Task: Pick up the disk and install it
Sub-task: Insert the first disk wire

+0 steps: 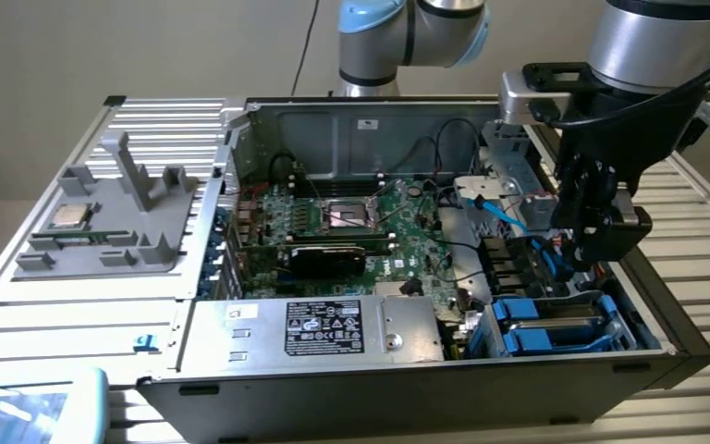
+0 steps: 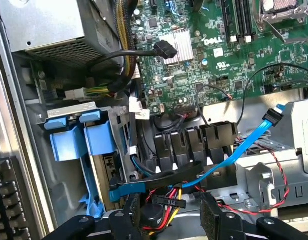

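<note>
- The gripper (image 2: pixel 169 220) is hanging wide and empty above the blue SATA cable (image 2: pixel 234 160), likely to clear the wiring.
- The disk (image 1: pixel 558 326) is sitting in the case's drive cage (image 1: pixel 494 324), near the gripper.

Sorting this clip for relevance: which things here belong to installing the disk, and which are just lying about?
Job in hand:
the disk in its blue carrier, inside the case
the hand, open, near it

Lying about:
grey fixture with the square chip
silver box with black label
motherboard
blue cable
</note>
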You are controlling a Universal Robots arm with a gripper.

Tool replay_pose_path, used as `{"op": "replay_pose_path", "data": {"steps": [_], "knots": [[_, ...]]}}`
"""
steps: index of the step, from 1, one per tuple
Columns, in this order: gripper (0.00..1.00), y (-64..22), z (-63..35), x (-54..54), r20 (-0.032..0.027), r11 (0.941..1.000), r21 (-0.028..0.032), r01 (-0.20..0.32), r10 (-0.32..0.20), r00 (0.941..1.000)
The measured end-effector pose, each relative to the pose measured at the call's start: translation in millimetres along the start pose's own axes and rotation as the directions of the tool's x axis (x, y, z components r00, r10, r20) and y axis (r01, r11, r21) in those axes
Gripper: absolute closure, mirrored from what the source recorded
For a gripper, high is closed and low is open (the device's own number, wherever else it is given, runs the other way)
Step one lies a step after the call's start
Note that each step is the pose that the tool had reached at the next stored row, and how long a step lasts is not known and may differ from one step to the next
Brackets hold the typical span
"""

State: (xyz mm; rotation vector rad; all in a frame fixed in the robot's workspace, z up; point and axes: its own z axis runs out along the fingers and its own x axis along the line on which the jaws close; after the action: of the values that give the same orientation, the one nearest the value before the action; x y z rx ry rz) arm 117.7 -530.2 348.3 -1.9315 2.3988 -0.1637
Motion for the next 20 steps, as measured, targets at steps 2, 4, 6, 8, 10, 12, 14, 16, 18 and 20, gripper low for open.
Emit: {"op": "replay_pose_path", "data": {"steps": [2,4,6,8,10,12,14,16,18,20], "knots": [[0.40,1.3,1.3,-0.5,0.0003,1.0000,0.0046,-0.008,0.008,1.0000],[0.40,2.3,2.7,-0.8,0.0006,0.9998,0.0092,-0.018,0.018,0.9998],[0.40,2.8,4.0,-1.0,0.0006,0.9994,0.0131,-0.031,0.031,0.9995],[0.40,3.4,5.2,-1.3,0.0005,0.9989,0.0171,-0.044,0.044,0.9991],[0.40,4.1,6.6,-1.4,0.0008,0.9982,0.0215,-0.056,0.056,0.9984],[0.40,4.8,8.0,-1.7,0.0006,0.9973,0.0256,-0.069,0.069,0.9976],[0.40,6.2,8.5,-1.4,-0.0003,0.9964,0.0267,-0.081,0.081,0.9967],[0.40,11.0,7.9,-0.4,0.0006,0.9961,0.0299,-0.083,0.083,0.9966],[0.40,12.8,7.6,0.1,0.0031,0.9959,0.0368,-0.083,0.083,0.9965],[0.40,12.9,7.7,0.0,0.0069,0.9948,0.0467,-0.091,0.091,0.9959]]}}
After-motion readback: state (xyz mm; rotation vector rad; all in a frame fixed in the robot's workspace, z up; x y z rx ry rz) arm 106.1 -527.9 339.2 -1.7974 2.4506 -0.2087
